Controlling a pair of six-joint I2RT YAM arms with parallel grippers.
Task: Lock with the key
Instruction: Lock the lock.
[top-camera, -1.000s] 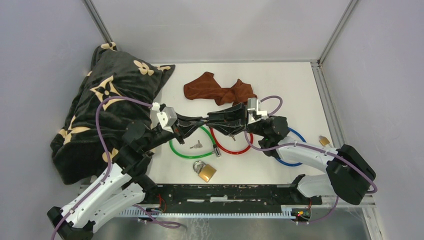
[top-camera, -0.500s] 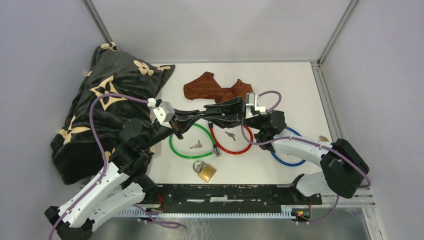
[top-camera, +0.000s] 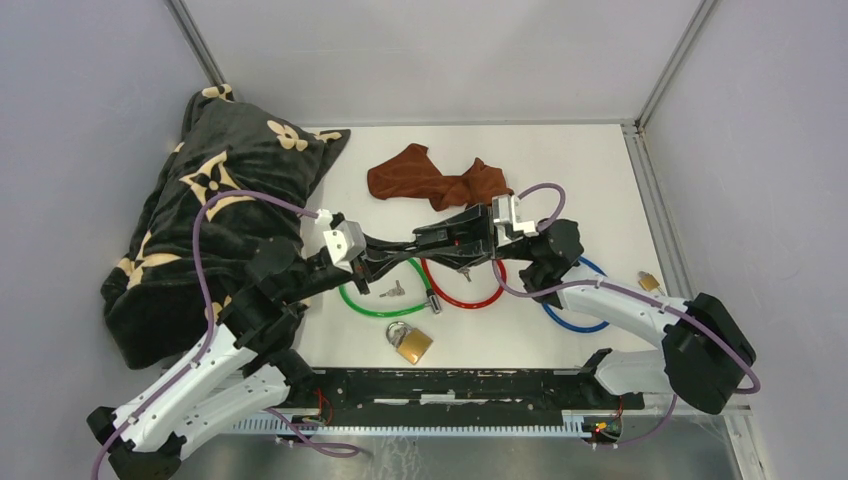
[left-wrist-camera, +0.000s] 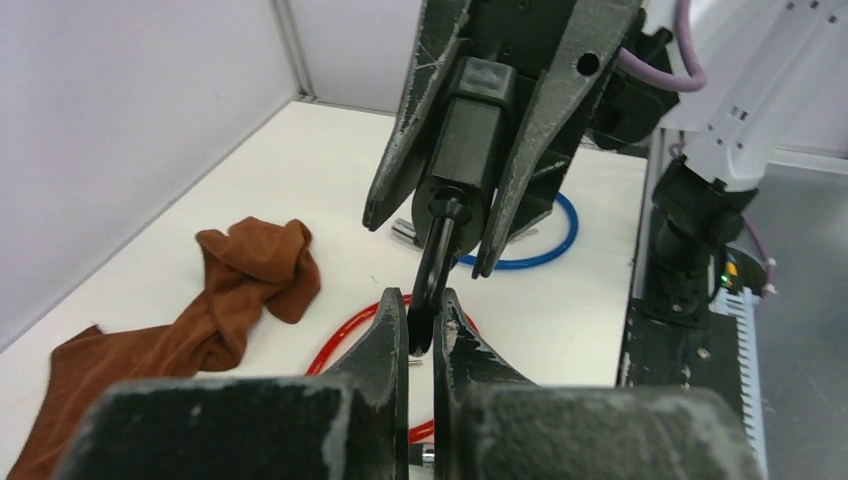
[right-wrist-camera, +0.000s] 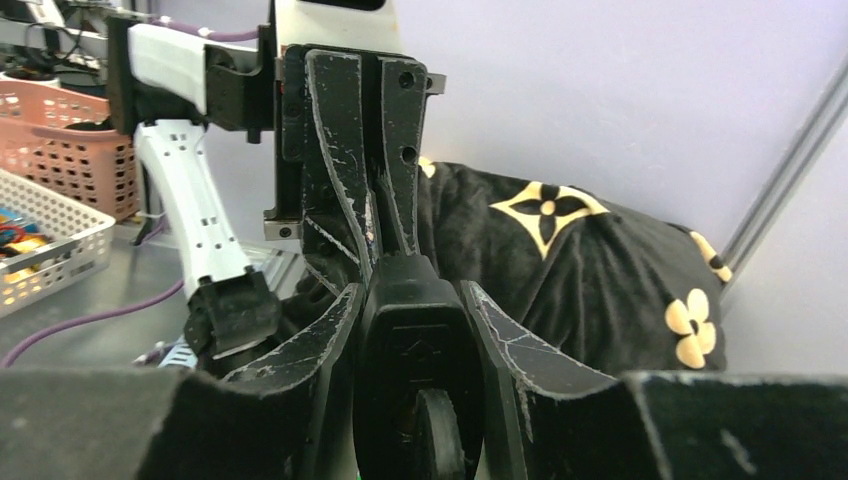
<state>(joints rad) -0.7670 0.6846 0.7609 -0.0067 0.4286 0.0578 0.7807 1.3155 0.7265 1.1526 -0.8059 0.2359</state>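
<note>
My two grippers meet in the air over the cable loops. My right gripper (top-camera: 445, 240) (right-wrist-camera: 412, 295) is shut on a black lock body (right-wrist-camera: 415, 350), which also shows in the left wrist view (left-wrist-camera: 470, 130). A black key head (left-wrist-camera: 432, 270) sticks out of the lock. My left gripper (top-camera: 405, 247) (left-wrist-camera: 420, 300) is shut on that key head, its fingers (right-wrist-camera: 372, 200) in line with the lock. The key's blade is hidden inside the lock.
On the white table (top-camera: 580, 180) lie a green cable loop (top-camera: 352, 301), a red loop (top-camera: 480, 301), a blue loop (top-camera: 575, 325), loose keys (top-camera: 393, 291), a brass padlock (top-camera: 410, 342) and a small padlock (top-camera: 649, 282). A brown cloth (top-camera: 430, 178) lies behind, a black patterned blanket (top-camera: 215, 200) at left.
The joined grippers moved a little away, then came back nearer, and the left wrist has shifted slightly right. Both grips have held.
</note>
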